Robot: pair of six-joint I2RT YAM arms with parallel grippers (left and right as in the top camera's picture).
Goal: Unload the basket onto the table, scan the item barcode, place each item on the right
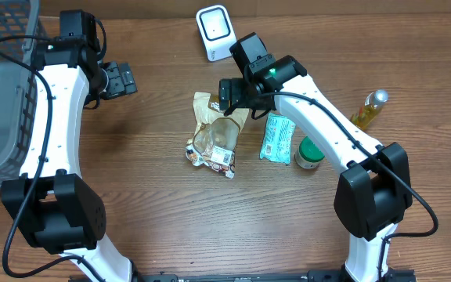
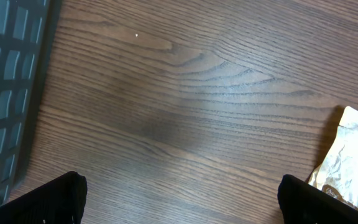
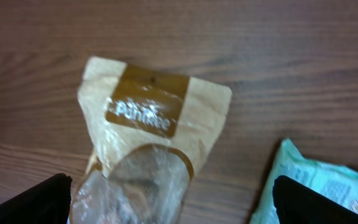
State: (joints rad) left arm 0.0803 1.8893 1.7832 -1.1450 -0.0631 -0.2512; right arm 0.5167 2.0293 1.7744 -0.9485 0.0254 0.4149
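You're at the approach: your right gripper (image 3: 178, 202) hovers spread wide above the snack bag (image 3: 157, 115), left gripper (image 2: 180, 199) likewise released; lower and pinch.

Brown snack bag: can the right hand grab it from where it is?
Probably yes. The right hand hangs open just above the brown snack bag, with nothing between them.

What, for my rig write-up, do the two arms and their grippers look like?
The left arm and right arm match: white links, bulky black joints, a thin black cable alongside each. The left gripper and right gripper are black, with two fingers. A small green light glows by the right wrist.
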